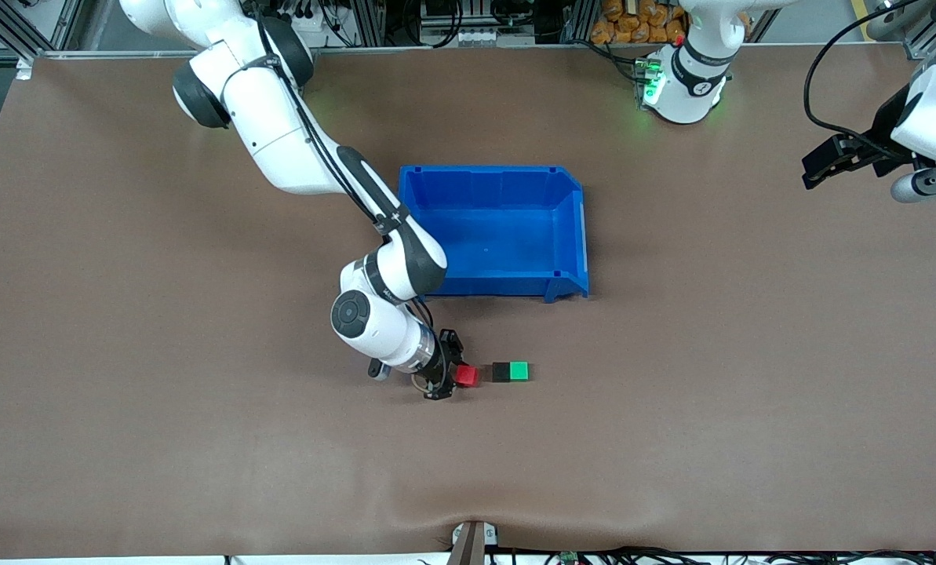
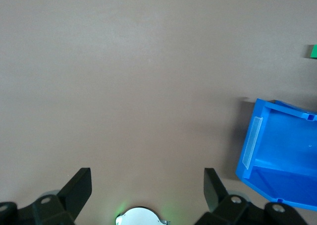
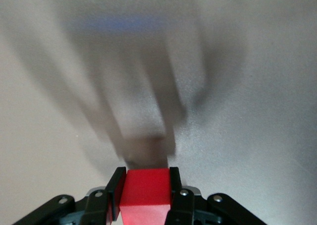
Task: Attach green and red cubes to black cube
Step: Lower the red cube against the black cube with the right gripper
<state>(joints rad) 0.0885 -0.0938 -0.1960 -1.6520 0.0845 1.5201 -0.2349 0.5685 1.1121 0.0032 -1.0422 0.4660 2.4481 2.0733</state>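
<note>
My pincer (image 3: 144, 193) grips a smooth matt red cube (image 3: 146, 191); the bin (image 1: 499, 231) looks glossy plastic, the tabletop (image 1: 201, 471) matt brown.

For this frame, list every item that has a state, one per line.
Red cube: clamped in right gripper, beside black cube, not yet joined.
Green cube: touching black cube.
Blue bin: upright, nothing visible inside.
Left gripper: open, holding nothing, arm waiting.

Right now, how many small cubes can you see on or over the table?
3. The red cube is clamped in the right hand. The black cube lies toward the left arm's end from it, with a gap. The green cube touches the black cube. None seems hidden.
</note>
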